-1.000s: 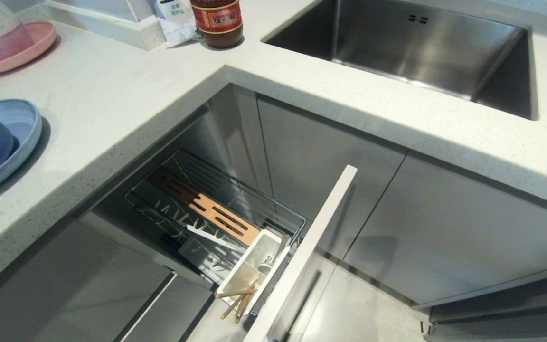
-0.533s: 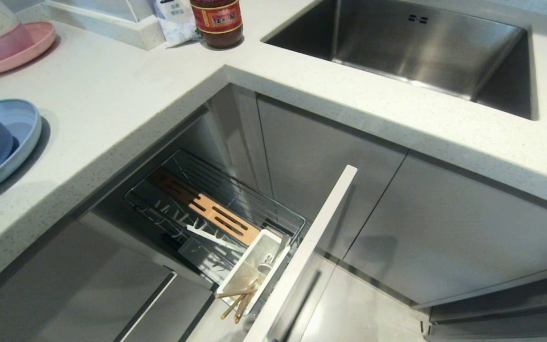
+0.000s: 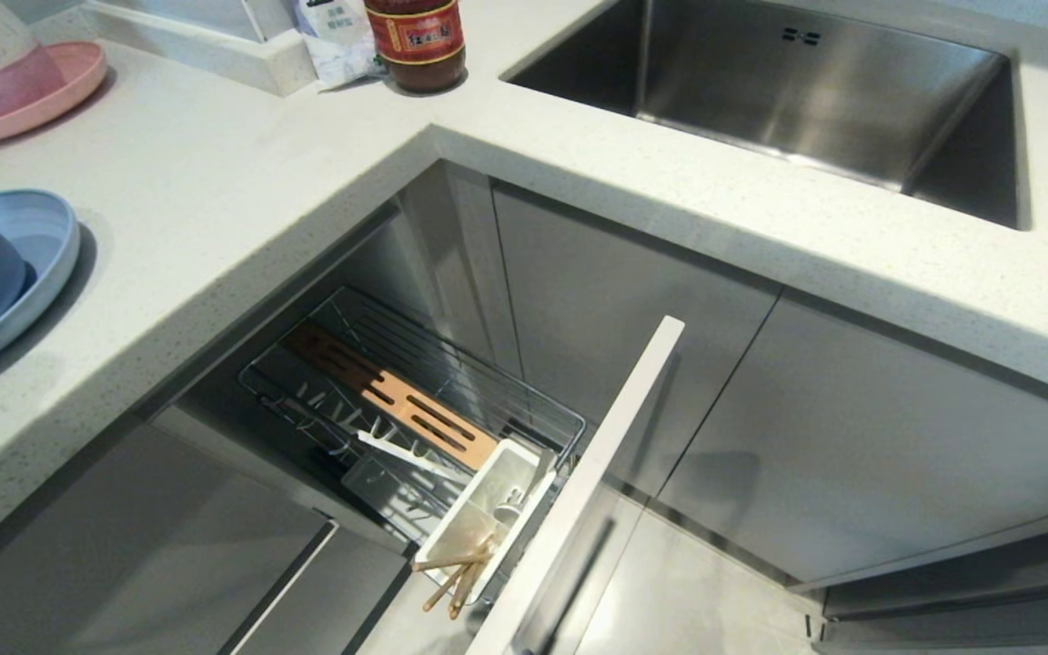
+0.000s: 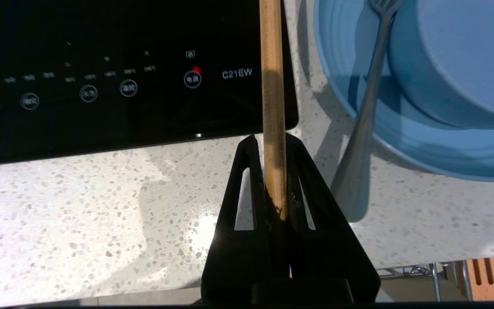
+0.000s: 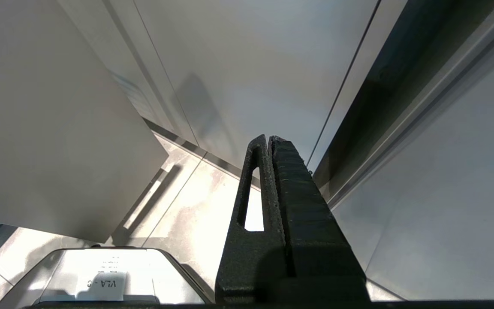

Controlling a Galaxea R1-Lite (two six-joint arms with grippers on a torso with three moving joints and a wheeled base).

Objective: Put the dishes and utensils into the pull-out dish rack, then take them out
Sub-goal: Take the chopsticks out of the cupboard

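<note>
Chopsticks [image 3: 456,575] lean out of the white utensil box [image 3: 488,509] at the front of the pulled-out wire rack [image 3: 415,400], and you see them, the rack and the counter just as they were a second ago; the head view has not shifted. Your left gripper [image 4: 272,146] is out of that view, clamped on one wooden chopstick [image 4: 272,86] that runs straight out between its black fingers [image 4: 247,171] above the speckled stone counter [image 4: 79,223]. Just beside it lies a silver fork [image 4: 365,128], its tines on the rim of the blue plate [image 4: 337,64], handle down on the counter. A blue bowl [image 4: 457,56] sits in that plate. On the other side you have the glossy black cooktop [image 4: 101,64]. A pink plate [image 3: 33,100], a dark jar [image 3: 417,41] and the steel sink [image 3: 788,91] sit farther off. Your right gripper [image 5: 270,139] hangs by the grey cabinet doors, fingers pressed together on nothing.
</note>
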